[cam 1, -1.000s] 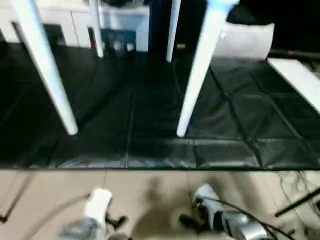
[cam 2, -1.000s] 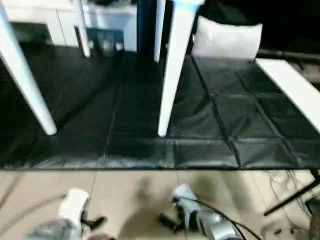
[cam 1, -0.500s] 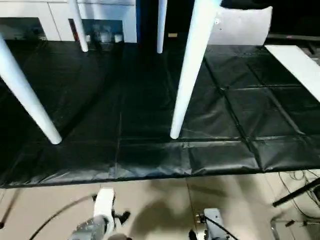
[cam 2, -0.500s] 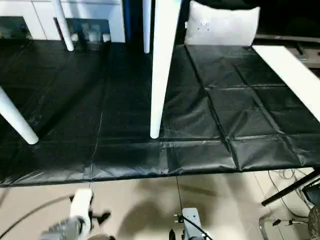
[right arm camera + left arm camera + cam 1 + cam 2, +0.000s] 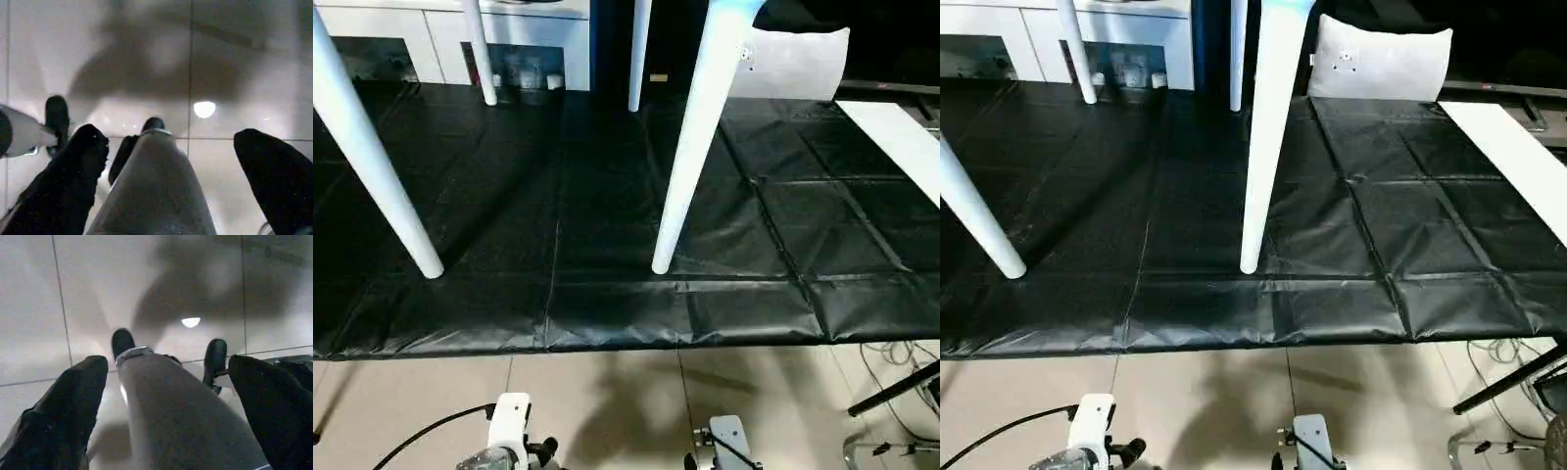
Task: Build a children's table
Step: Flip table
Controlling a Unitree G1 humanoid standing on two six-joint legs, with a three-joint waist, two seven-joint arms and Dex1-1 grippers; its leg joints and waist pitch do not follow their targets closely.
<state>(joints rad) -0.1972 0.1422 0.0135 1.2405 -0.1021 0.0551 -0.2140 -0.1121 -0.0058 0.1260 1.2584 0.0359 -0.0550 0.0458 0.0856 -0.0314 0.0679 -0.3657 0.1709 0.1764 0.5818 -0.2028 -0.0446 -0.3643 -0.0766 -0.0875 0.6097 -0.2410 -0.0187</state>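
worktable: black sheet laid over a raised table above pale floor tiles [image 5: 607, 411], likely there to cushion the work area
table: children's table stands upright on the sheet, four white legs planted; near right leg [image 5: 690, 147] and near left leg [image 5: 372, 157] slant inward in view toward their feet, the two far legs [image 5: 478, 49] by the back edge; the top lies above the frame, so i cannot see it
stage: judging by all legs standing, the build looks finished or nearly so
left gripper [image 5: 161, 382]: hangs low over bare tile, black fingers [image 5: 68, 406] spread wide, nothing between them, apparently at rest beside the robot's own leg and feet
right gripper [image 5: 171, 156]: likewise down over tile, wide apart and empty
background: white cabinet [image 5: 431, 29] at the back, white cushion [image 5: 1381, 61] and a white board [image 5: 1508, 157] to the right, clear of the table
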